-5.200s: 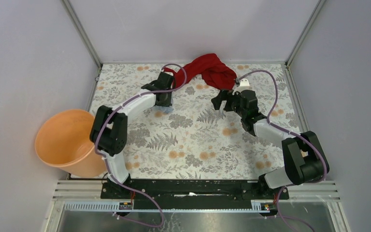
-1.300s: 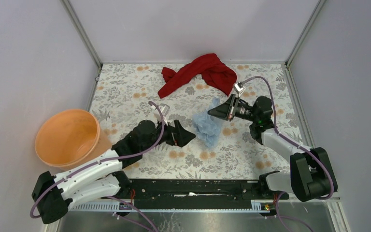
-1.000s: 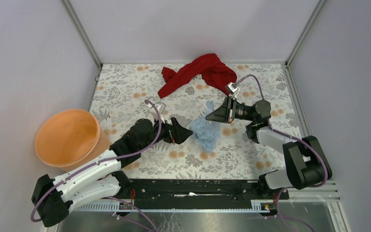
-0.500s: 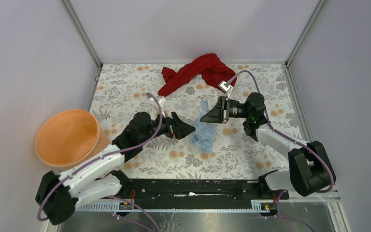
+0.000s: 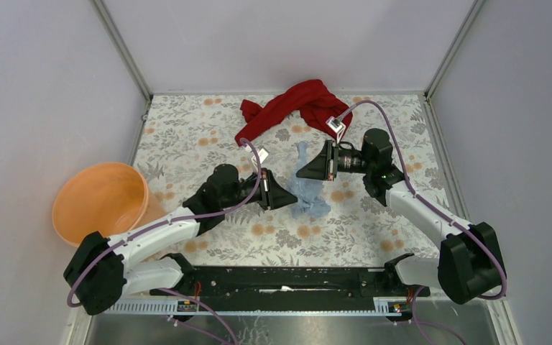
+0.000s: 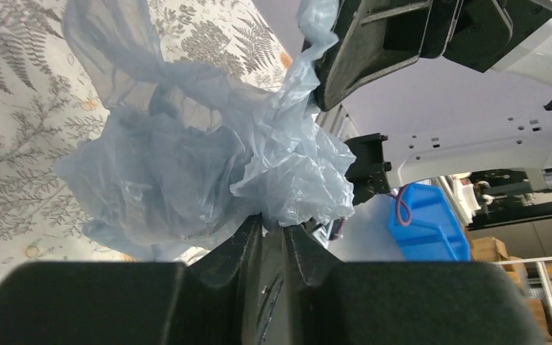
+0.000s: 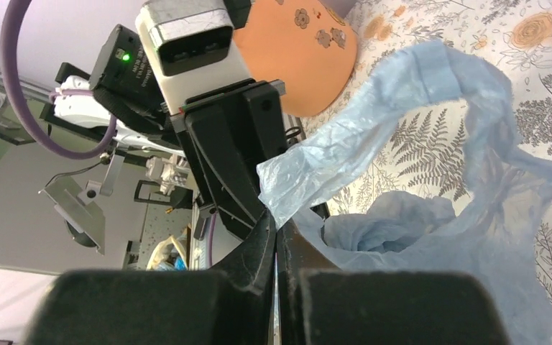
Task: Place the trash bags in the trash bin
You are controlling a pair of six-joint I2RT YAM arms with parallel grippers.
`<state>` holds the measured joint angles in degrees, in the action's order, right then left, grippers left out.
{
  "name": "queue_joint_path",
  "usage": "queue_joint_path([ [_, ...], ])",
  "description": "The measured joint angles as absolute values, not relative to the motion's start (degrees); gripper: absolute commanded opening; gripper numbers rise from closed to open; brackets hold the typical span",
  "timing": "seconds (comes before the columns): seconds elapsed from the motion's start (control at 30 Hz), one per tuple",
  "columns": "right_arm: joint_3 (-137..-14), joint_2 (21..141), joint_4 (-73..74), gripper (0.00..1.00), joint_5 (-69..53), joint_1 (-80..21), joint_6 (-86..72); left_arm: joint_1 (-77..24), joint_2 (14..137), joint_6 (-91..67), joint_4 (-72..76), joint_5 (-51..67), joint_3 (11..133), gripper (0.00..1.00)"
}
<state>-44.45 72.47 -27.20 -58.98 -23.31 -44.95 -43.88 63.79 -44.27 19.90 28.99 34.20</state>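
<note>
Bases of two robot arms sit side by side at the near edge of a floral-patterned table (image 5: 374, 230). To the near left, at the table's edge, stands the trash bin (image 5: 66, 195), a round orange bucket with its mouth facing up and nothing visible inside.

Both arms reach in toward the middle of the table. There the left gripper (image 5: 285, 196) and the right gripper (image 5: 300, 172) point at each other, just beside one another. The trash bag (image 5: 313, 200), a crumpled bundle of thin pale blue film, hangs between them. It is well apart from the bin.

The left wrist view shows the left fingers (image 6: 241, 244) drawn to a narrow gap, with a fold of the blue film pinched between them. The right wrist view shows the right fingers (image 7: 259, 244) pressed together on a twisted strip of the same bag. That strip loops up and round into the bunched part. Whether the bag's lower end touches the table cannot be told.

At the far edge of the table lies a red cloth (image 5: 302, 104), rumpled and apart from both grippers.
</note>
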Motion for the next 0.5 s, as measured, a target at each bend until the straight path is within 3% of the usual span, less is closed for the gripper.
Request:
queue_joint_path([
  [0.07,-44.4,72.5,-26.4,0.08,-58.3,-23.4,-45.0,-43.9,63.8,-43.4,18.5,28.2,34.9,0.0],
  [0.17,-44.5,72.5,-23.5,0.13,-56.5,-23.4,-44.5,-43.9,63.0,-40.7,13.2,24.8,37.5,0.0],
  [0.23,-44.5,72.4,-21.1,0.22,-55.0,-23.5,-43.9,-43.9,62.2,-38.8,9.5,21.9,39.5,0.0],
  [0.4,-45.5,72.3,-11.9,0.76,-48.6,-23.6,-40.6,-47.1,61.7,-32.7,-0.8,11.2,46.1,0.0],
  [0.5,-48.0,72.3,-2.2,0.92,-39.9,-23.7,-37.9,-51.3,62.0,-29.6,-4.7,4.1,48.9,0.0],
])
